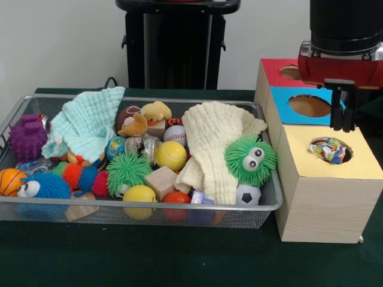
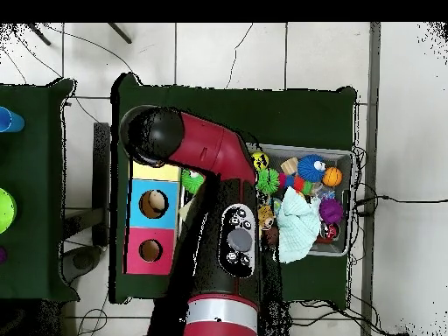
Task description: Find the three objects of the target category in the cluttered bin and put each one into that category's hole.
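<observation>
The silver wire-mesh bin (image 1: 270, 206) stands left of three boxes and is full of toys; it also shows in the overhead view (image 2: 351, 157). One fabric bundle (image 1: 327, 149), white with red, blue, yellow and green patches, sits in the round hole of the yellow-topped box (image 1: 335, 170). My gripper (image 1: 344, 122) hangs just above that hole, over the yellow top. Its black fingers (image 1: 337, 110) are shut together with nothing between them. No other bundle shows plainly in the bin. In the overhead view the arm hides the gripper and the hole.
A mint cloth (image 1: 87, 122) and a cream cloth (image 1: 215, 140) lie over the toys. Spiky balls, a green googly-eyed one (image 1: 250, 160) and smooth balls fill the bin. The blue-topped box (image 1: 308, 106) and the red-topped box (image 1: 281, 72) stand behind the yellow one.
</observation>
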Controlling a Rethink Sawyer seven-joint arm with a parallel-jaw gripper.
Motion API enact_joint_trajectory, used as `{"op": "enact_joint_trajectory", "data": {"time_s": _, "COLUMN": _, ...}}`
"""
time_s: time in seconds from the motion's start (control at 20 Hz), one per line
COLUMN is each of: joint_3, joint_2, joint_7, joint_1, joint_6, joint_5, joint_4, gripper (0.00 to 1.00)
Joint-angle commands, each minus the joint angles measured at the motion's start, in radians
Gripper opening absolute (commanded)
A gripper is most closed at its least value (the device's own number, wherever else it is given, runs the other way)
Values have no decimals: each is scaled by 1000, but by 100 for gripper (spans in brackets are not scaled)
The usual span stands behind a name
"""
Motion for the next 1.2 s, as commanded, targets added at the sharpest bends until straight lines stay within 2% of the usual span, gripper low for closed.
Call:
{"op": "enact_joint_trajectory", "data": {"time_s": 0.05, "joint_3": 54, "joint_2": 71, "joint_7": 186, "joint_1": 33, "joint_6": 166, "joint_5": -33, "joint_4": 97, "gripper": 0}}
{"op": "enact_joint_trajectory", "data": {"time_s": 0.25, "joint_3": 48, "joint_2": 84, "joint_7": 200, "joint_1": 45, "joint_6": 151, "joint_5": -25, "joint_4": 96, "gripper": 0}}
{"op": "enact_joint_trajectory", "data": {"time_s": 0.45, "joint_3": 44, "joint_2": 97, "joint_7": 213, "joint_1": 54, "joint_6": 176, "joint_5": -20, "joint_4": 87, "gripper": 0}}
{"op": "enact_joint_trajectory", "data": {"time_s": 0.8, "joint_3": 18, "joint_2": 127, "joint_7": 216, "joint_1": 63, "joint_6": 128, "joint_5": -28, "joint_4": 79, "gripper": 0}}
{"op": "enact_joint_trajectory", "data": {"time_s": 1.2, "joint_3": -5, "joint_2": 122, "joint_7": 212, "joint_1": 63, "joint_6": 122, "joint_5": -39, "joint_4": 77, "gripper": 0}}
